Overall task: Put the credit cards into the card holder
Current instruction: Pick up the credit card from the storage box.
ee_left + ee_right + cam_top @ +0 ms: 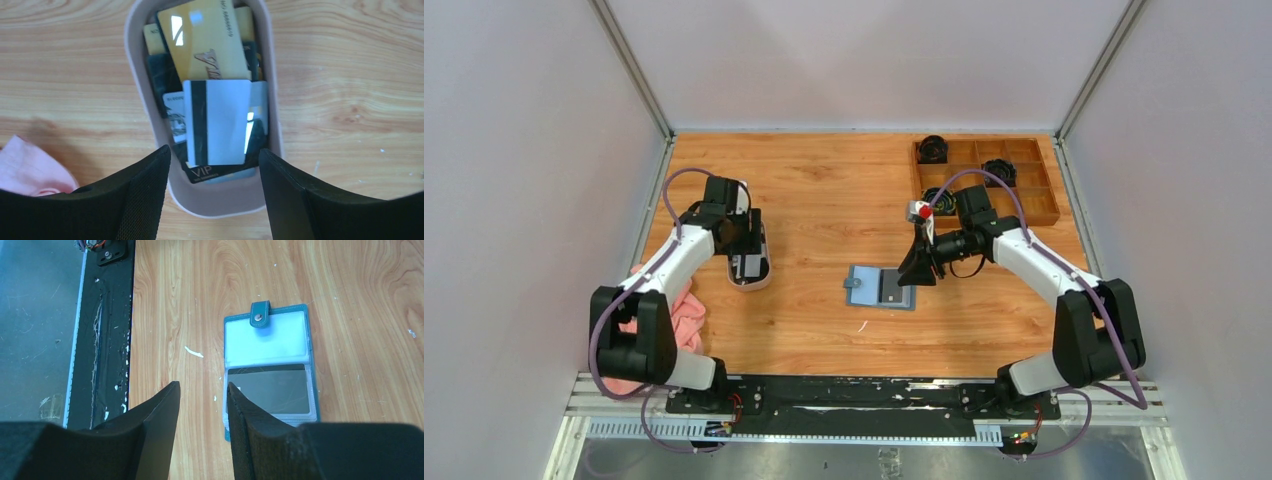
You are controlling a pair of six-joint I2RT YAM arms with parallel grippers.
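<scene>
Several credit cards (217, 120) lie stacked in a small oval white dish (220, 202), a gold card (207, 42) and a white one with a black stripe on top. The dish shows at the left in the top view (750, 272). My left gripper (212, 165) is open above the dish's near end, holding nothing. The teal card holder (267, 367) lies open on the table, a dark card in its lower pocket; it also shows in the top view (879, 288). My right gripper (202, 387) is open and empty, just beside the holder's edge.
A pink cloth (686, 312) lies at the left near the left arm's base, its corner also in the left wrist view (27, 167). A brown wooden compartment tray (984, 178) with dark round items stands at the back right. The black base rail (100, 330) runs along the near edge.
</scene>
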